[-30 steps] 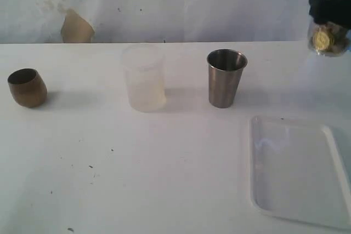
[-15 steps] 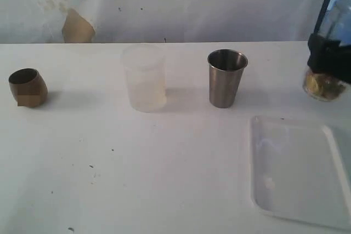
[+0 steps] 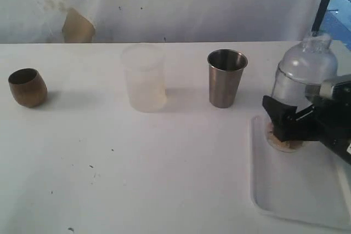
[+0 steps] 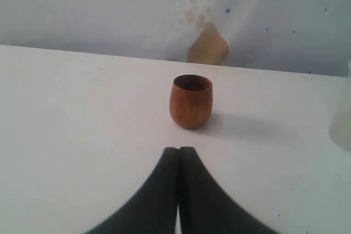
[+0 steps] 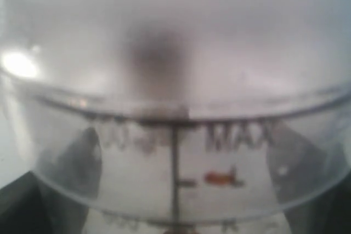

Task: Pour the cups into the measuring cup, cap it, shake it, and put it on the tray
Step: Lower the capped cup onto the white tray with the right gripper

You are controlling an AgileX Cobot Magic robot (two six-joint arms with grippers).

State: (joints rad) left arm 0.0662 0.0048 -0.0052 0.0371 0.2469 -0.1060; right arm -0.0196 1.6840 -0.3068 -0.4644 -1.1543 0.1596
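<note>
The clear measuring cup [image 3: 304,72], with a domed cap on top, is held upright just above the far left corner of the white tray [image 3: 307,190]. My right gripper [image 3: 286,123] is shut on its lower part. In the right wrist view the measuring cup [image 5: 175,108] fills the frame, showing a "MAX" mark and a black scale line. The brown cup [image 3: 27,87] stands at the far left and the steel tumbler [image 3: 226,78] at mid table. My left gripper [image 4: 178,153] is shut on nothing, a short way from the brown cup [image 4: 191,101]; the exterior view does not show it.
A frosted white plastic cup [image 3: 144,78] stands between the brown cup and the tumbler. A white wall with a torn tan patch [image 3: 77,27] backs the table. The tray lies at the right front of the table.
My right gripper has come down from the upper right with the measuring cup, from above the table to just above the tray. The cups have not moved.
</note>
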